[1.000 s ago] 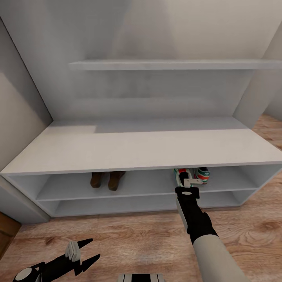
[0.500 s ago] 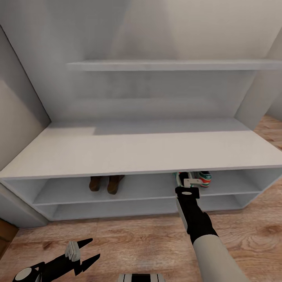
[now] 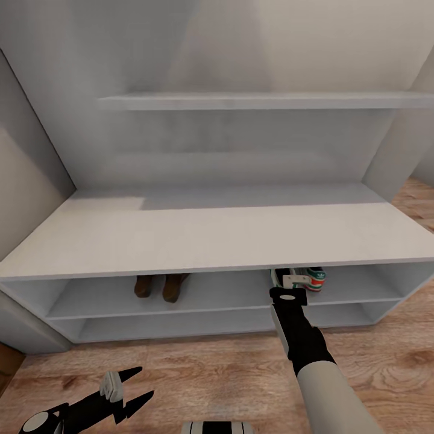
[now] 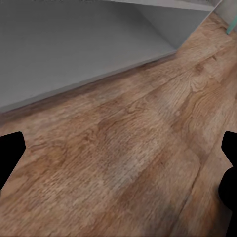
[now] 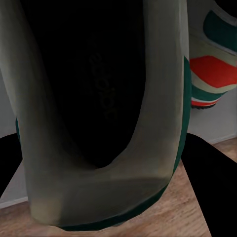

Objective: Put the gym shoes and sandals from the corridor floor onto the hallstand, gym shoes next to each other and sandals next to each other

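The hallstand (image 3: 211,232) is a pale grey bench with two open shelf levels beneath. Both brown sandals (image 3: 160,286) stand side by side on the upper shelf level, left of centre. My right gripper (image 3: 291,281) reaches into that same level, shut on a gym shoe (image 3: 277,278) whose dark opening (image 5: 98,98) looms in the right wrist view. The other gym shoe (image 3: 314,277) (image 5: 217,69) sits right beside it on the shelf. Low at the left my left gripper (image 3: 129,389) (image 4: 118,162) hangs open above the corridor floor (image 4: 123,148), holding nothing.
A long wall shelf (image 3: 253,100) runs above the bench. Grey walls close in on the left and at the right end of the rack. Wood-plank floor (image 3: 211,361) stretches in front of the rack. The bench top's front edge hides most of the shoes.
The whole head view has shifted a little, so the bench top hides more of the sandals and gym shoes. Both arms keep their places in the picture.
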You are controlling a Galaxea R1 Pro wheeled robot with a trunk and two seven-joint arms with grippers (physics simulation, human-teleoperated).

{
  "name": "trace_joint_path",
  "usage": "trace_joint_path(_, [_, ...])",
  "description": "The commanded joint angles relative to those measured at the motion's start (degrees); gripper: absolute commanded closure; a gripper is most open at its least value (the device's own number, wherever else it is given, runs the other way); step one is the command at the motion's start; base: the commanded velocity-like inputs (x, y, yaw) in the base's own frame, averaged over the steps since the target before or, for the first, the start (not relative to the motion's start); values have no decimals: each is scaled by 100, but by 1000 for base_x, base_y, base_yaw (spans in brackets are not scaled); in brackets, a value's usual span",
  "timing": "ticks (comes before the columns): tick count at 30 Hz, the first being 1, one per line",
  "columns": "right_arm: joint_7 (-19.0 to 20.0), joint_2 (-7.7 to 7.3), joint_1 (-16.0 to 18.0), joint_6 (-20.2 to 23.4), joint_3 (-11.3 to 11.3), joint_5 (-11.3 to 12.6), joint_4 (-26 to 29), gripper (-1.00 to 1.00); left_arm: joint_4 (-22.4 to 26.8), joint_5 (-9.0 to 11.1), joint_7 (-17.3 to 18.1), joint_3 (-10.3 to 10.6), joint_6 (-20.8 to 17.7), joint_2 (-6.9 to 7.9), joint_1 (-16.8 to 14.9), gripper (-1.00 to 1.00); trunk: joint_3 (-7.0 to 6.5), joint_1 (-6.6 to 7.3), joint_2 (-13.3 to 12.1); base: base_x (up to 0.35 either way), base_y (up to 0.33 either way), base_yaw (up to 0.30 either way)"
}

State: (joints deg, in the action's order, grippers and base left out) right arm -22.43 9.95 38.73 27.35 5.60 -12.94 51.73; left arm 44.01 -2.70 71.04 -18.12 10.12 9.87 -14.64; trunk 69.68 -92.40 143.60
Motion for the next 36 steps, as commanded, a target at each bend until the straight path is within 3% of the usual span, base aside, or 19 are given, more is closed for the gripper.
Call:
trace_joint_path(1, [11, 5, 3, 42, 11, -51, 6, 100, 1, -29, 16, -16, 53, -3, -4, -100, 4, 1, 2, 27, -12, 0])
trace_joint_path(36, [11, 5, 3, 42, 11, -51, 4, 100, 2, -13, 24, -18, 54, 6, -4, -100, 4, 1, 2, 46, -29, 0])
